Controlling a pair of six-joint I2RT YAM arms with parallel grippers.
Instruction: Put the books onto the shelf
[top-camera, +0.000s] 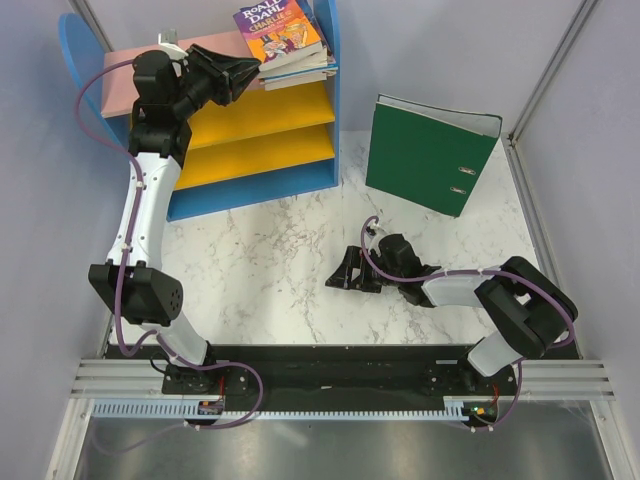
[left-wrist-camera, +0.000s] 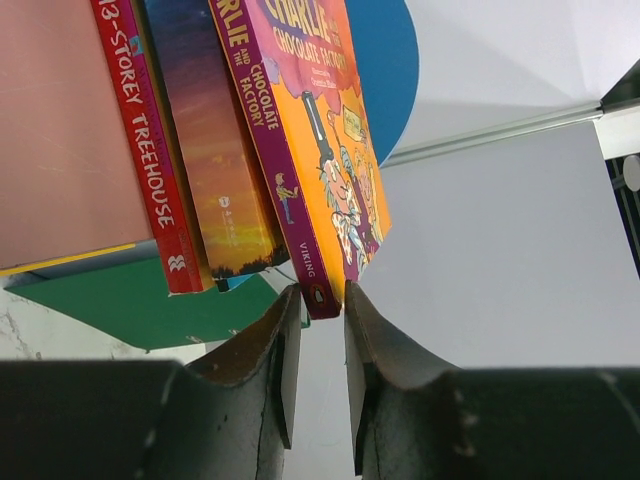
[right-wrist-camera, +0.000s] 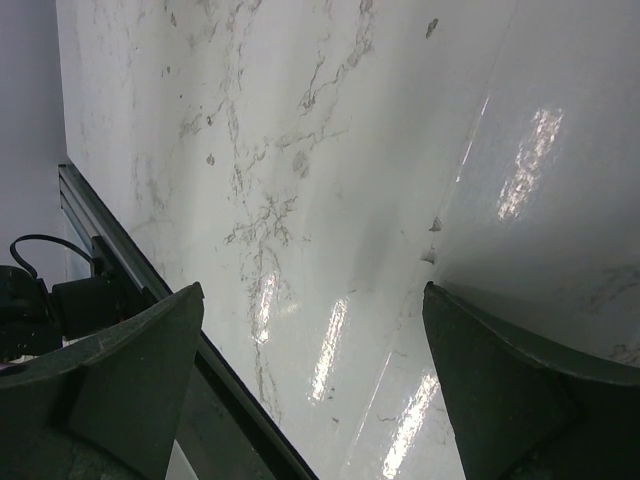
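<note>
Left arm (top-camera: 140, 215), right arm (top-camera: 455, 288) — white links, black joints
Purple cables (top-camera: 79, 98) loop behind the matte black left gripper (top-camera: 256, 70) and right gripper (top-camera: 338, 277).

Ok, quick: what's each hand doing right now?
Left hand: nearly closed around a corner of the Charlie book; whether it grips cannot be told.
Right hand: wide open, holding nothing.

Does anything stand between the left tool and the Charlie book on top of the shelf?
Nothing visible does. The tips of the left tool are right at a corner of the Charlie book, which tops the pile on top of the shelf.
</note>
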